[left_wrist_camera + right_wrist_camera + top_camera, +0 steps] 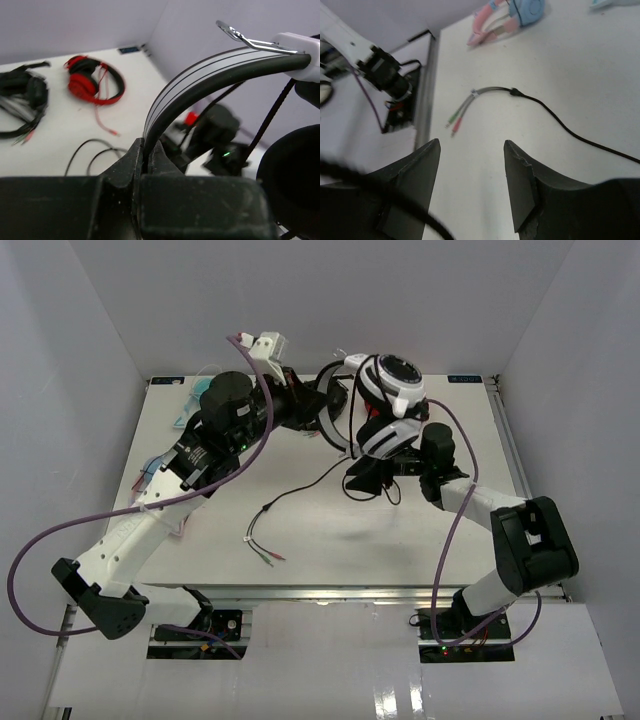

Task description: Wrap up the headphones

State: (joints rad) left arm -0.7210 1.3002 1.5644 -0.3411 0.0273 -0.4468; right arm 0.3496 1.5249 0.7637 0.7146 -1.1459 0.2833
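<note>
1. Fingers of the left gripper are clamped tight on the headband of the headphones, pinching its striped white-and-black strip edge-on.
2. We see the headphones held off the table, toward its far side between the 2 arms, with 1 white earcup facing up.
3. Their thin black cable drops to the table and trails toward the near edge, ending in 2 coloured plugs that lie flat.
4. The right gripper sits just beneath the headphones with its fingers spread apart. We see the table between them.
5. A blurred black strand crosses in front of 1 right finger, and we cannot tell whether it touches.
6. Red headphones, all-black headphones and a pink-and-blue pair lie on the table, well apart from both grippers.
</note>
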